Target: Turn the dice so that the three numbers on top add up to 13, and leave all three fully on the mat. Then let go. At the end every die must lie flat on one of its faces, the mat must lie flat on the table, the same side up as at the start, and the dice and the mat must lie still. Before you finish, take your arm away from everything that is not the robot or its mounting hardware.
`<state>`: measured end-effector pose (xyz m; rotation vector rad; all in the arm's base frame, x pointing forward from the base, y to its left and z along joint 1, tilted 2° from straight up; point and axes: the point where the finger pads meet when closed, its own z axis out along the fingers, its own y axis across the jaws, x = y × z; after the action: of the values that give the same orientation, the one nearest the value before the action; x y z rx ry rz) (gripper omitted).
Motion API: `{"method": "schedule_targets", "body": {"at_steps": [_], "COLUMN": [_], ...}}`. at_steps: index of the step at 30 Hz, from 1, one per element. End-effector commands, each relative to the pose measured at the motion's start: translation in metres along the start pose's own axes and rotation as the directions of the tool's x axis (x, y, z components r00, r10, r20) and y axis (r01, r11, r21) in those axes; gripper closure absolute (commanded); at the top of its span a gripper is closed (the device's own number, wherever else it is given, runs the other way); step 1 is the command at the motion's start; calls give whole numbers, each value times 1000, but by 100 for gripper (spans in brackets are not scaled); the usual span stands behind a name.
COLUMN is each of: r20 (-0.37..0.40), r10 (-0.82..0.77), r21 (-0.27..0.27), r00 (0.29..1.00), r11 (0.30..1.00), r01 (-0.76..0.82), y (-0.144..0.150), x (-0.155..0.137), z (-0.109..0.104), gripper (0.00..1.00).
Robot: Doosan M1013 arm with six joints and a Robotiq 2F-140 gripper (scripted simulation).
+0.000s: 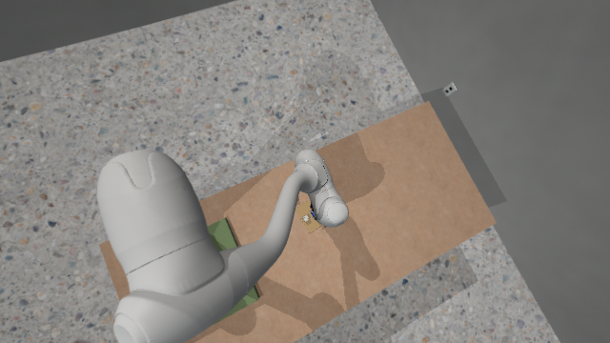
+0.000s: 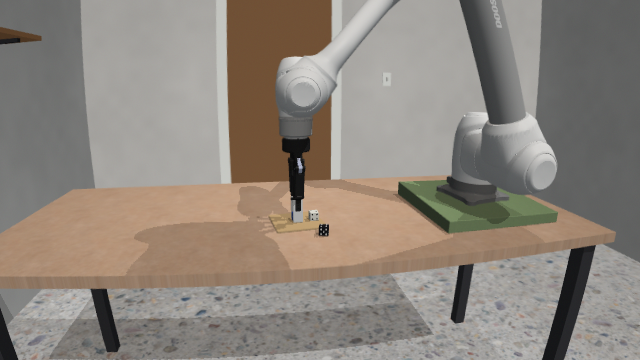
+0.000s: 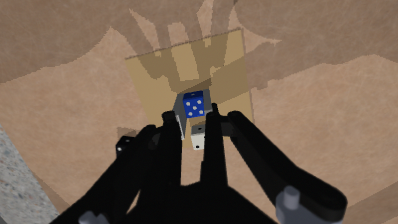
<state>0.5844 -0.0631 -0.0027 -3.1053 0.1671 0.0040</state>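
Observation:
My gripper points down with its fingertips low over the tan mat. It is shut on the blue die, which sits between the pads; a five-pip face shows in the wrist view. Whether this die touches the mat is hidden. The white die lies on the mat close beside the fingers. The black die lies on the table just off the mat's edge, partly behind a finger in the wrist view. Top numbers are too small to read surely.
The brown table carries the mat and a green base plate under the arm. The table's front edge runs across the exterior view. Arm shadows fall over the mat and table.

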Motion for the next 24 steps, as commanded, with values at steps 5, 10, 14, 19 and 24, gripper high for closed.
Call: {"method": "schedule_targets", "body": {"at_steps": [5, 10, 14, 19, 24], "r20": [0, 0, 0, 0, 0], "r10": [0, 0, 0, 0, 0], "r21": [0, 0, 0, 0, 0], "r00": [1000, 1000, 1000, 1000, 1000], "r11": [1000, 1000, 1000, 1000, 1000], "r01": [0, 0, 0, 0, 0], "y": [0, 0, 0, 0, 0], "x": [0, 0, 0, 0, 0], "z": [0, 0, 0, 0, 0], "gripper": [87, 87, 87, 85, 83]}}
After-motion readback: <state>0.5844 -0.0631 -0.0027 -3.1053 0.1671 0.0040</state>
